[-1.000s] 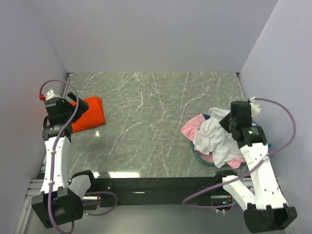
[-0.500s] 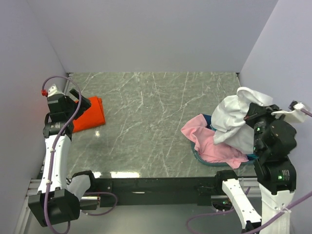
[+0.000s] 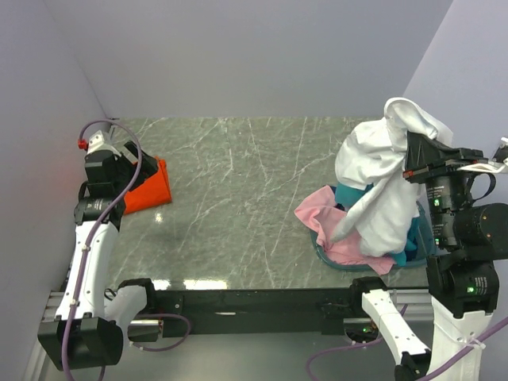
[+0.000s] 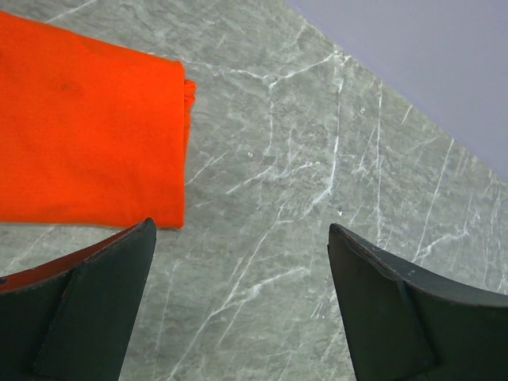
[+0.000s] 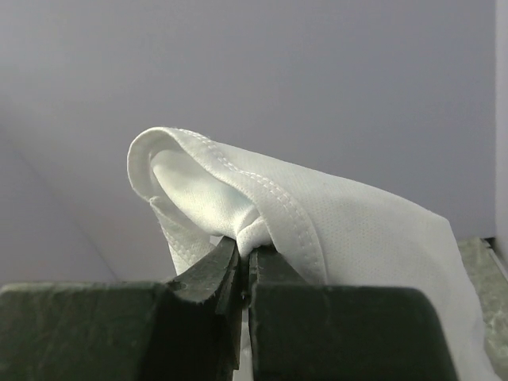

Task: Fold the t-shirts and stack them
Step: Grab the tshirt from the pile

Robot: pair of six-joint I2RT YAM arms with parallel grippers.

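Grey-green marble veined with white makes up the table top (image 3: 238, 190), boxed in by plain pale lavender walls (image 3: 238, 55) at the back and on both sides, with a glossy strip of reflected light along the near edge. At the far left, close to the side wall, the orange t-shirt (image 4: 87, 127) lies folded flat on the stone. The left gripper (image 4: 242, 246) hangs above its near corner with jaws spread wide and nothing between them. On the right, the right gripper (image 5: 244, 258) is raised high with its jaws pinched tight on a stitched hem of the white t-shirt (image 3: 381, 182). That shirt hangs in a bunched drape down over the heap at the table's right edge. There the pink t-shirt (image 3: 329, 226) spills crumpled over the rim of the translucent teal basket (image 3: 324, 254) onto the stone. A patch of teal cloth (image 3: 348, 195) peeps out beneath the white folds. Most of the basket is hidden under fabric and behind the right arm. The left arm covers the orange shirt's left part from above, and the left wrist view cuts it off at the frame edge. The right wrist view shows the gripped hem against the wall.
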